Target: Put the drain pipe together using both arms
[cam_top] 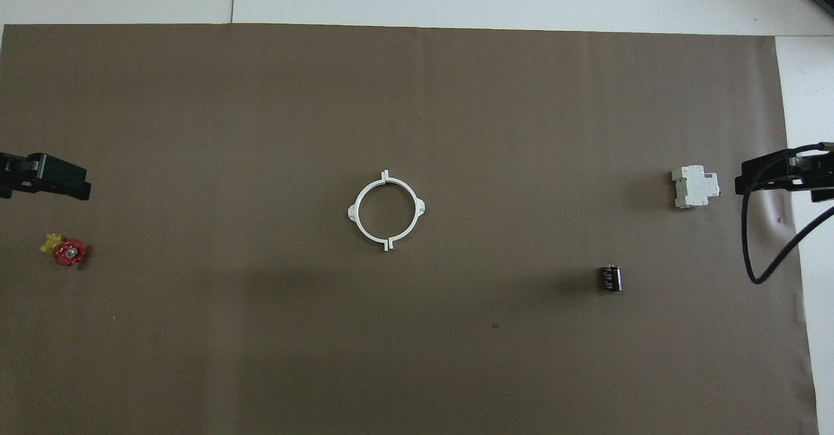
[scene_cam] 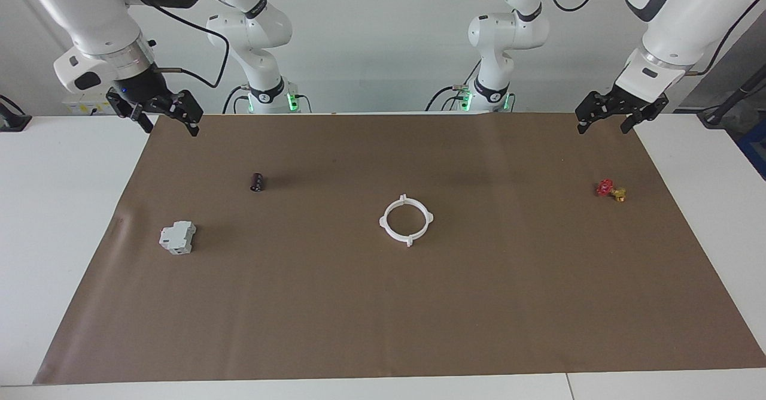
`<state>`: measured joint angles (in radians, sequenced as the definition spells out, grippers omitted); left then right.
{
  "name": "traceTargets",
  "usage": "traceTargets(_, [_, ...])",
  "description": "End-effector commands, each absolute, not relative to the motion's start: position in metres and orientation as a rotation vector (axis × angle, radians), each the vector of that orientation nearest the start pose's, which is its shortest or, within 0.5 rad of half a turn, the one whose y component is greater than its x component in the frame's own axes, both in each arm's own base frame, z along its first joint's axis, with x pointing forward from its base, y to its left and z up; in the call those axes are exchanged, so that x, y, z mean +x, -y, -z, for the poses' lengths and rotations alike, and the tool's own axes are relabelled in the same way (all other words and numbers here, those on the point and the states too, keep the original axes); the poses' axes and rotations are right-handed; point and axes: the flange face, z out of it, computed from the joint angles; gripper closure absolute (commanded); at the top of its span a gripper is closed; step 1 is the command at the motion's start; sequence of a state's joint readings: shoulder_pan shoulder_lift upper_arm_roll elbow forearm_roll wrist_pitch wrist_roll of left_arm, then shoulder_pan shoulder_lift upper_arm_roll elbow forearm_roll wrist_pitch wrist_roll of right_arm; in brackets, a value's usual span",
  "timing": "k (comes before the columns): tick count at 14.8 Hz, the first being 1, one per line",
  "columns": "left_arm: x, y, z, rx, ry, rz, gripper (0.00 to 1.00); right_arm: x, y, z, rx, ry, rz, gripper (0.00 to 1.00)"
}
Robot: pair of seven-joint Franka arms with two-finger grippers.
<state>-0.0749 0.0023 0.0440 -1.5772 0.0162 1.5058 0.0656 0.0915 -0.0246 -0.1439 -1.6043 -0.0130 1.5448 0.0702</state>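
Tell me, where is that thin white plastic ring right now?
The thin white plastic ring lies flat at the middle of the brown paper mat, between the small black cylinder and the red-and-yellow valve, touched by neither tool.

A white table (scene_cam: 72, 220) carries a large brown paper sheet (cam_top: 260, 331) that covers most of its top. At the sheet's centre lies a thin white plastic ring (cam_top: 386, 211) made of two half-circle pieces, flat, with small tabs at twelve, three, six and nine o'clock in the overhead view. In that view, a grey boxy block (cam_top: 696, 186) lies at about three o'clock from the ring, a small black cylinder (cam_top: 610, 277) at about four o'clock, and a small red-and-yellow valve-like piece (cam_top: 65, 250) at about nine o'clock, all well apart.
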Motion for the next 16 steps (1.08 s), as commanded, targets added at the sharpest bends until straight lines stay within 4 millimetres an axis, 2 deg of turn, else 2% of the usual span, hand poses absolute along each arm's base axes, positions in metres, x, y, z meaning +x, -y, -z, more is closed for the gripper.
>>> traceTargets(1, [0.5435,0.0190,-0.6144,-3.108,-0.159,-0.101,0.00,0.5362,0.0309,-0.6208,-3.137,-0.207,-0.044,0.00])
traceTargets(16, [0.5424,0.0214,-0.6146,-3.109,-0.142,-0.100,0.00,0.5362,0.0309,-0.6208,-3.137,-0.207,-0.044,0.00])
